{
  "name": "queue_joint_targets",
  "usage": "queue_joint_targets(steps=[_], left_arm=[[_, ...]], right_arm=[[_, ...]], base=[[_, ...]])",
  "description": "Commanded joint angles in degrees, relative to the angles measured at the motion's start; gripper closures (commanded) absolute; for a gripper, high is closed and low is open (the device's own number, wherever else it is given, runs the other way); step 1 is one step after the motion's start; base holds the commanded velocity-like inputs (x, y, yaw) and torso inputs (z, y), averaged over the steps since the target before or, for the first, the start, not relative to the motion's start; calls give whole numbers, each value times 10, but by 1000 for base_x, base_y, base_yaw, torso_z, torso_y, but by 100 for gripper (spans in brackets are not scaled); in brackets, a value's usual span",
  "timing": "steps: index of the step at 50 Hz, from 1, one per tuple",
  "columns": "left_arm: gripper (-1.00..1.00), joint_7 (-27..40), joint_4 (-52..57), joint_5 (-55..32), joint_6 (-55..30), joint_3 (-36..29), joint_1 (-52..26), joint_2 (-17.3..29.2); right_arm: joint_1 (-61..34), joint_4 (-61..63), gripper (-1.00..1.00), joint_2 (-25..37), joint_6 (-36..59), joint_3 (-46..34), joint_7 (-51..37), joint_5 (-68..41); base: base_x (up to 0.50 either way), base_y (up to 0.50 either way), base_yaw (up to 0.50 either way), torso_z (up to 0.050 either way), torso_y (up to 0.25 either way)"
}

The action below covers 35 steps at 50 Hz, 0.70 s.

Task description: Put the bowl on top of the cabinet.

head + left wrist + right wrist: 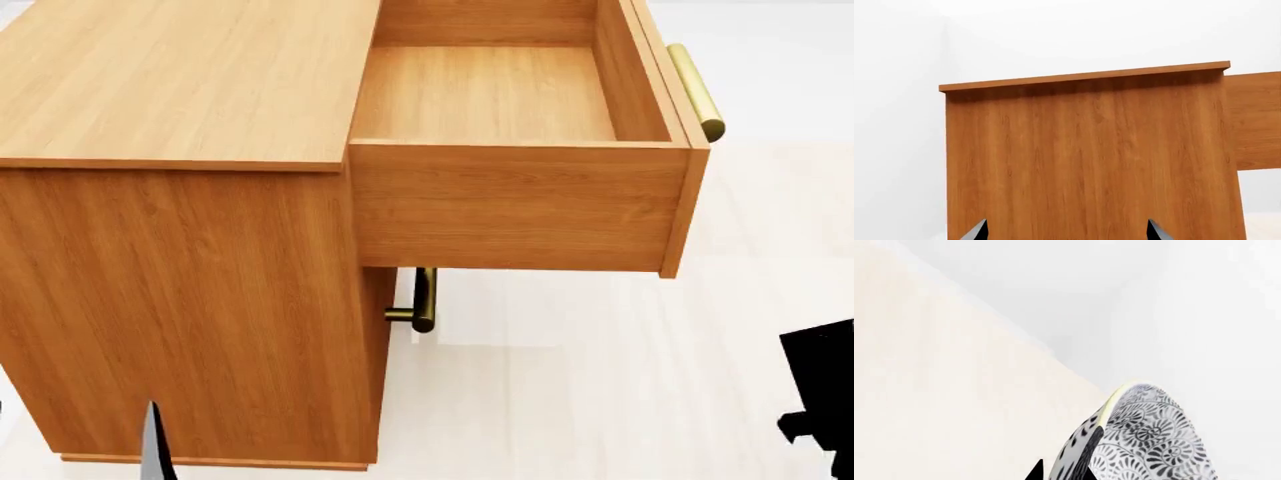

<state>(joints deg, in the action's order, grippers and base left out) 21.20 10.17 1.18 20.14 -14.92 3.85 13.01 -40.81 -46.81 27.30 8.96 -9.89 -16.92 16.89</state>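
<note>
1. Head view showed the cabinet (174, 80) filling the upper left of the frame, its flat top bare, with an open drawer (487, 95) jutting toward the right and a brass handle (694, 90) at the drawer's front edge, upper right.
2. The bowl (1147, 440) appeared only in the right wrist view, at the lower right of that frame, tipped on edge with its patterned inside facing the camera. The right gripper (1064, 470) was clamped on its rim, one dark fingertip inside and one outside.
3. In the head view only a black piece of the right arm (821, 390) showed at the lower right edge, well apart from the cabinet; the bowl itself was out of that frame.
4. The left gripper (1066, 232) faced the cabinet's side panel (1087, 160), its fingers spread wide and holding nothing.
5. Risks, as I judged them: a rim pinch on a tilted bowl could slip during the lift.
6. The open drawer lay between the right arm and the cabinet top, so a low sweep could strike its front or drop the bowl inside it.
7. A tilted release could let the bowl roll off the top.
</note>
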Motion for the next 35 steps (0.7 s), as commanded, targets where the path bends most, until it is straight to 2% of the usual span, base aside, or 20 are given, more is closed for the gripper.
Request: queue_joint_targets(steps=[1,10,16,21,29,35], left_arm=[[-100,1,-7,-2,20,4,1,2],[-100,4,-5,-3,20,3,2,4],[-100,7,-1,-5,16,4,1,6],[-100,8,-2,-7,17,3,2,7],[-100,9,1,-10,14,2,1,10],[-100,10,3,-14,15,1,2,12]], right_arm=[[-43,166,100,26,86,32,31,27],[-146,289,100,39,162,43,54,49],[-246,280,100,23,152,5,68,68],[-293,277,100,9,146,-14,74,76],[-438,151,100,-72,57,-87,86,75],[-491,167,100,-123,41,-131,138,74]], base=[[0,0,0,0,0],[0,0,0,0,0],[0,0,0,0,0],[0,0,0,0,0],[0,0,0,0,0],[0,0,0,0,0]])
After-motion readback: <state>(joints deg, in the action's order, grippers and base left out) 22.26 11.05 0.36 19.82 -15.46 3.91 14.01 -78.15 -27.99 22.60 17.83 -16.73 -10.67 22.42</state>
